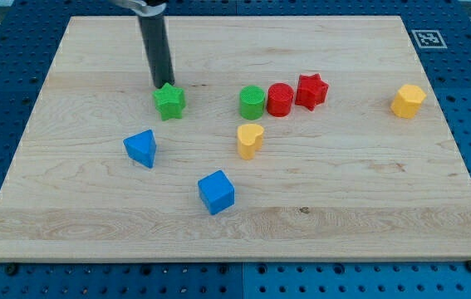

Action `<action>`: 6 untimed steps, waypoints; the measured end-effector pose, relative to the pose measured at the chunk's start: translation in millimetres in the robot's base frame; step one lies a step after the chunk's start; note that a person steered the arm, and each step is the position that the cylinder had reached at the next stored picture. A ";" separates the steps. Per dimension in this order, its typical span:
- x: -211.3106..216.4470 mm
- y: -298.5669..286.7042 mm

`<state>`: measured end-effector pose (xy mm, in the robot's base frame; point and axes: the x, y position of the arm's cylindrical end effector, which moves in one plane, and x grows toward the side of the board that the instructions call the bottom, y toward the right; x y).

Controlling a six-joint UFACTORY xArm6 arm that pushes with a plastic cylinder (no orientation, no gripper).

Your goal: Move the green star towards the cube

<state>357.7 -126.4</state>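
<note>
Pale wooden board [243, 224] on a blue pegboard bench [2, 50], small black-and-white marker [425, 38] at the board's top right corner. Starting at the view's left: blue triangle block [141, 148], lying left of centre, on its own. Just up and right of it, the green star [169, 101], the task's piece, in the upper left part of the board. Dark rod coming down from the view's top, my tip [161, 85] planted right at the star's upper left edge, touching or as good as touching. No gripper on this arm, so nothing clenched, nothing grasped, only the rod's end against the star. Down toward the view's bottom, the blue cube [216, 192], well apart from the star, below and to its right, nothing between the two. Moving right: yellow heart block [250, 140] near the middle, just below the green cylinder [252, 102]. Cylinder level with the star, clear gap between them. Tight against the cylinder's right, the red cylinder [280, 99], and touching that one in turn, the red star [311, 90], slightly higher: three in a close row. Far out on the view's right, the yellow block [408, 100], shape looking six-sided, standing alone, well apart from the rest.
</note>
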 end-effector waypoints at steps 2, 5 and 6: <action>15.0 -3.1; 34.8 52.1; 43.7 54.4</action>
